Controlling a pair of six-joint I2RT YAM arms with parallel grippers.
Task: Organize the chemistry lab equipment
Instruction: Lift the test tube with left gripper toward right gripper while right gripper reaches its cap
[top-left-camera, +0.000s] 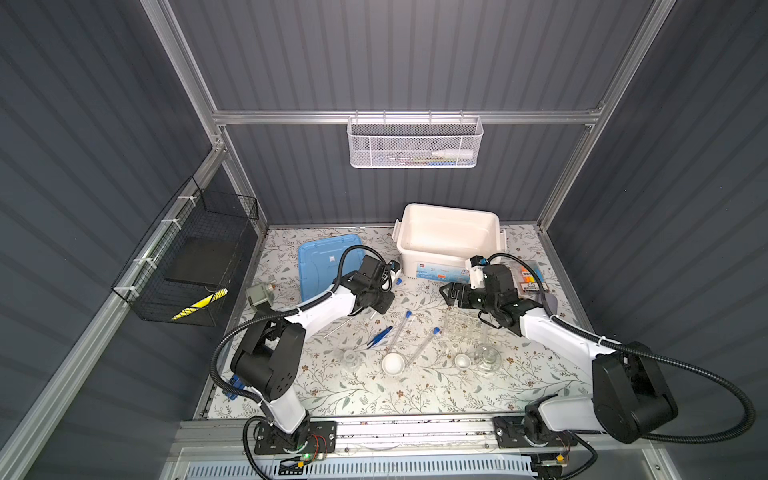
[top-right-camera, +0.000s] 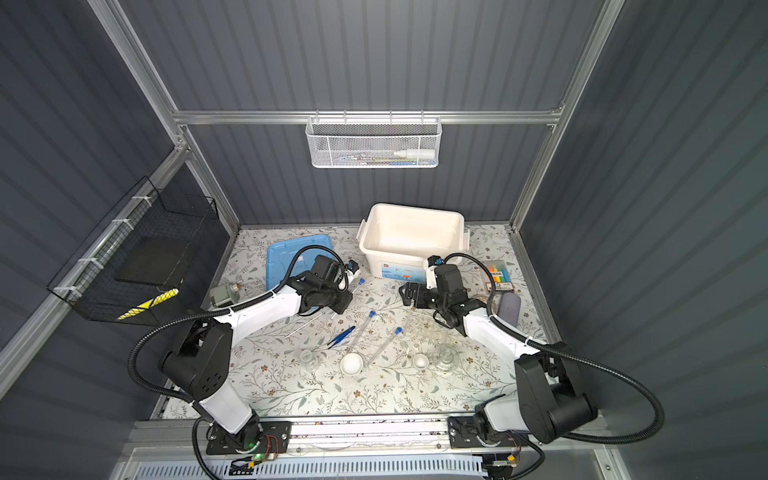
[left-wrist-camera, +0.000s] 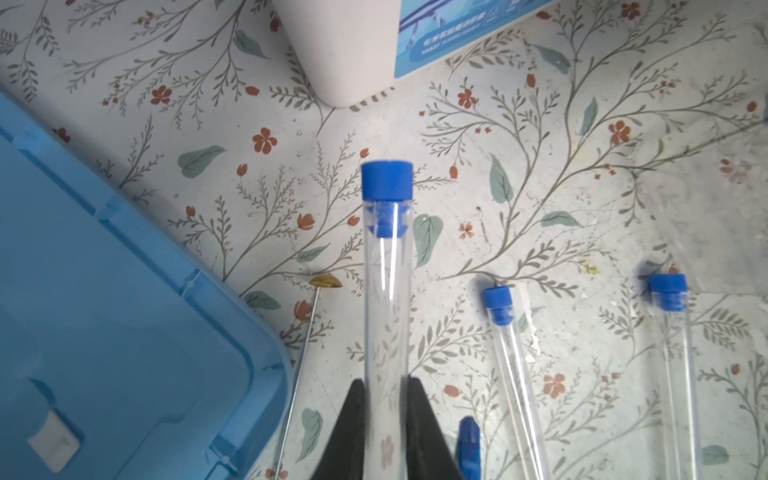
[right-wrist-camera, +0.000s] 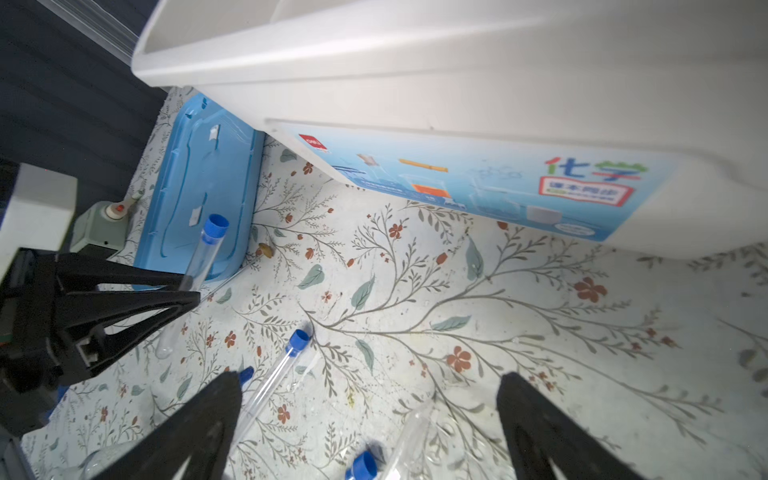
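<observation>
While the right tool (top-left-camera: 446, 294) gapes empty, test tube (left-wrist-camera: 386, 291) pinched in left tool (left-wrist-camera: 386, 383)

Left arm (top-left-camera: 328, 306) and right arm (top-left-camera: 548, 333) clad in white, black-jointed, trailed by ribbed black cables, left pincer (left-wrist-camera: 386, 382) black, wedge-fingered.

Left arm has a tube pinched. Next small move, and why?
Probably carry the held test tube toward the clear rack, left gripper kept shut: the tube looks lifted off the table, and the right gripper hangs open near the rack.
</observation>
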